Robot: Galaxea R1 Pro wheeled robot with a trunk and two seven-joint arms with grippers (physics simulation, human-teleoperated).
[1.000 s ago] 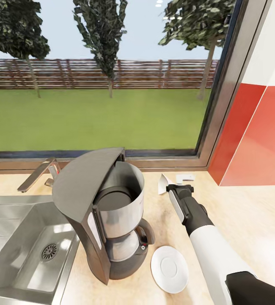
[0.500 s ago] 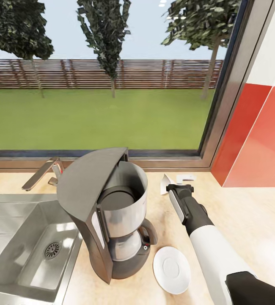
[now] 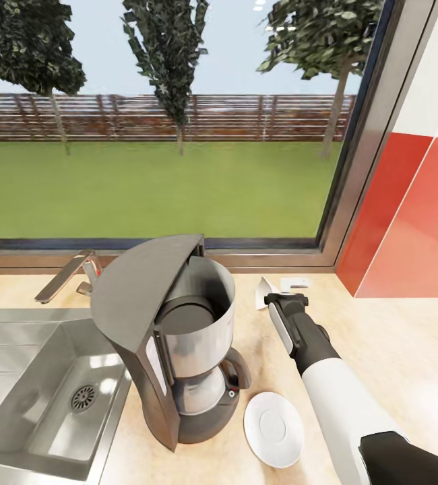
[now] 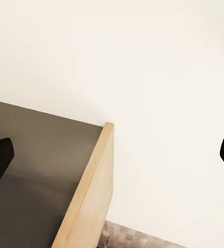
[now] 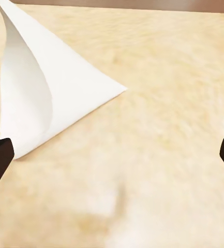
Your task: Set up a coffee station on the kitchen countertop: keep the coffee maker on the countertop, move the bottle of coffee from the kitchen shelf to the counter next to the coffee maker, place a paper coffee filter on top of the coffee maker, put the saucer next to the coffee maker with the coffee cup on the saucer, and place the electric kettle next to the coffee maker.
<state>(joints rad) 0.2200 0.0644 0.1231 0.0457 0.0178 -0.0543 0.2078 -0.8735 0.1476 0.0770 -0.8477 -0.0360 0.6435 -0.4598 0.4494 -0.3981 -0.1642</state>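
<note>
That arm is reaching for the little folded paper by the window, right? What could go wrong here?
The paper filter is thin and rests on the countertop with one flap curled up, so the open right gripper may slide over it or crumple it. Carrying it to the coffee maker, the arm could nudge the machine or clip the saucer beside it.

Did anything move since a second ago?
Only the camera turned a little, sliding the whole picture slightly right at first; nothing has shifted since. The coffee maker, saucer and white paper filter lie where they were, and the right hand still hovers open by the filter, holding nothing.
</note>
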